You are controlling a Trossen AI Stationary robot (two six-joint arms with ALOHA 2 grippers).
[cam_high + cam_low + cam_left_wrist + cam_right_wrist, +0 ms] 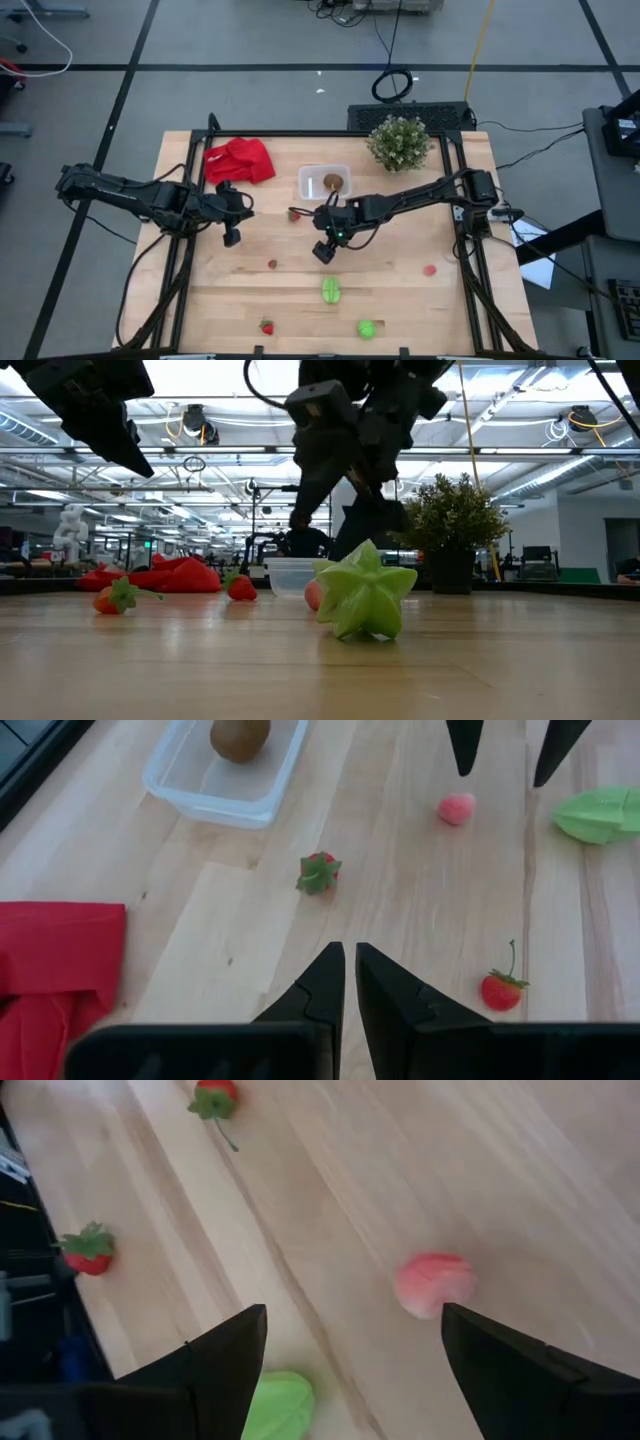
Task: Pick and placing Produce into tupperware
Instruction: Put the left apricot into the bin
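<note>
Hovering open right gripper [324, 251] above table [420, 310]

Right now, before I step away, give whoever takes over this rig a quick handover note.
Left gripper: shut, empty, near the red cloth.
Right gripper: open, empty, mid-table, in front of the tupperware.
Done: brown oval is in the tupperware.
Left: green star piece, round green piece, pink piece, and strawberries remain loose on the table.
</note>
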